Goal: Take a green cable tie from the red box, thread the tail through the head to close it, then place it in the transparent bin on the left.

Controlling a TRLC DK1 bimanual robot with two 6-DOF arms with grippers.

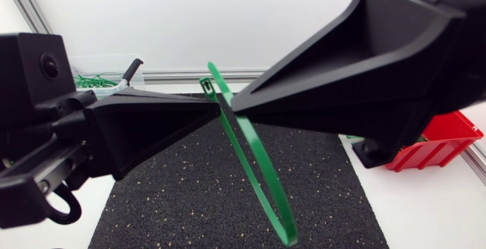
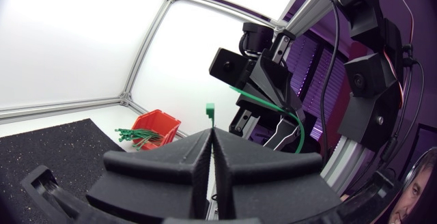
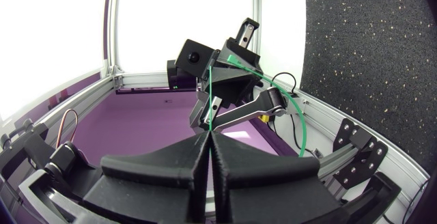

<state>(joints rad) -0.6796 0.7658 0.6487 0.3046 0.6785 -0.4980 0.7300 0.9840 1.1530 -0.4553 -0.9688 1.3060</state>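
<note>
Both grippers are raised high over the table and meet tip to tip. My left gripper (image 1: 218, 114) is shut on the green cable tie (image 1: 254, 169) just below its head (image 1: 206, 84). That head (image 2: 210, 110) sticks up from the left gripper (image 2: 212, 138) in the left wrist view. My right gripper (image 1: 235, 105) is shut on the thin strap (image 3: 210, 94), which rises from the right gripper (image 3: 208, 141). The tie bends into a long narrow loop hanging below both grippers. The red box (image 1: 438, 141) stands at the right. The transparent bin (image 1: 97, 79) is at the back left.
A black speckled mat (image 1: 197, 196) covers the middle of the table under the arms. Several green ties (image 2: 138, 136) lie in and spill over the red box (image 2: 158, 124). The transparent bin holds some green ties, and a dark-handled tool (image 1: 130, 70) leans by it.
</note>
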